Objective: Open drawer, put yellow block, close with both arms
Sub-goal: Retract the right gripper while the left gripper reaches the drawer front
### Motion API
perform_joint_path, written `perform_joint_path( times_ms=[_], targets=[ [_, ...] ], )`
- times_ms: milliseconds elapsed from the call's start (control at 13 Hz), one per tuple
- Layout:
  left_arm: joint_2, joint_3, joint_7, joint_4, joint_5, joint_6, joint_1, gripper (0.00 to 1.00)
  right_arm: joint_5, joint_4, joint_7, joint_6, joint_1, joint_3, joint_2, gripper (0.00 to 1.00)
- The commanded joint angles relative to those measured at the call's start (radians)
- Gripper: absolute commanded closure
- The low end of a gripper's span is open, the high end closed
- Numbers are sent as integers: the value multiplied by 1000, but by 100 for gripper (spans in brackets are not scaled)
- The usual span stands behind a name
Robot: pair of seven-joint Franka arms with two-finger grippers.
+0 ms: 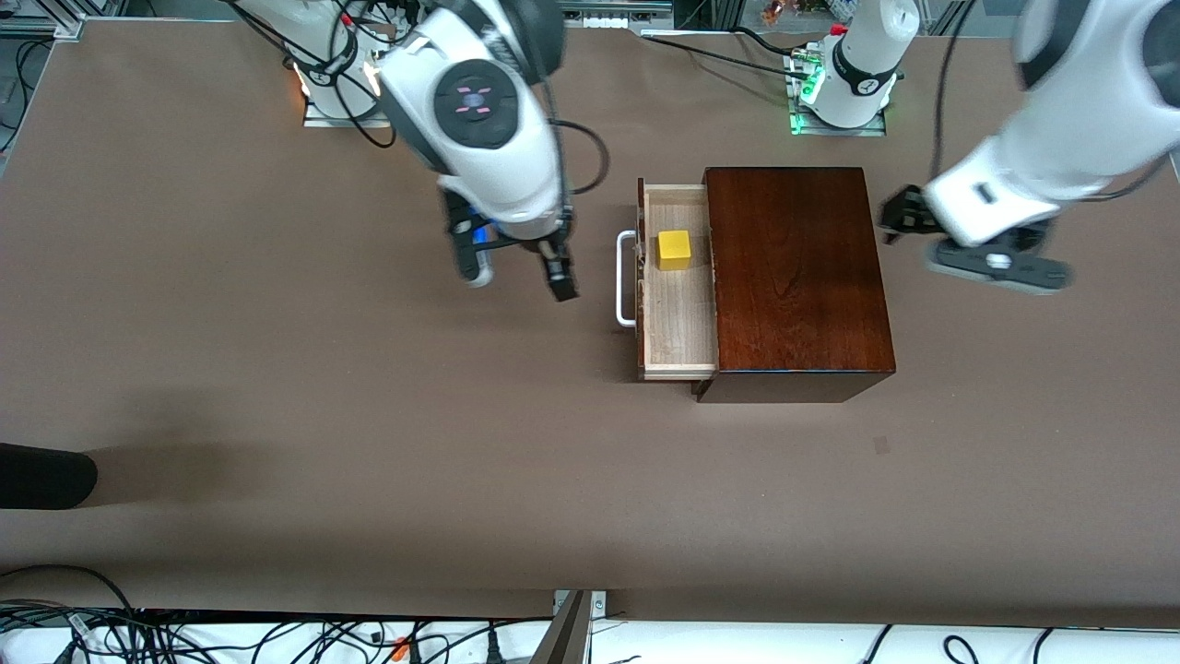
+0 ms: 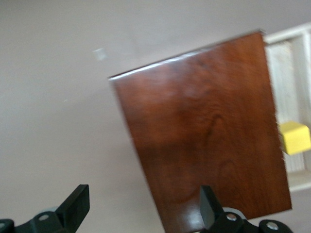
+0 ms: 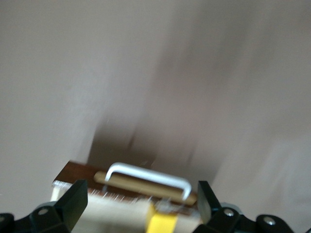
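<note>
While the drawer [image 1: 679,309] stood pulled out, the yellow block [image 1: 674,250] lay inside it.
The right gripper [image 1: 518,273] hung over the table with fingers spread and empty, the white handle [image 1: 626,278] just beside it; the left gripper [image 2: 141,209], also open and empty, hung beside the box [image 1: 795,277], at its end away from the drawer.

Bright yellow block [image 1: 674,250] in pale wood drawer [image 1: 680,332]; glossy mahogany box [image 1: 797,277]; white handle [image 1: 624,278]; brown table [image 1: 277,369].
</note>
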Motion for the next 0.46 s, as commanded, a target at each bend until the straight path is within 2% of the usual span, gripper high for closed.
perform_joint_path(
  times_ms=[0,77,231,385],
  targets=[
    [44,7,166,28,-14,-23,-126,0,14,-53,-377,-111,-128,5,-84,0],
    [65,9,204,28,-53,-15,-160,0,14,-89,-513,-131,-167,-13,-125,0],
    [116,7,226,30,-219,20,-198,0,14,-222,-804,-125,-185,-120,-237,0],
    [156,-13,251,25,-256,97,-269,0,14,-315,-1059,-119,-185,-225,-320,0]
  ],
)
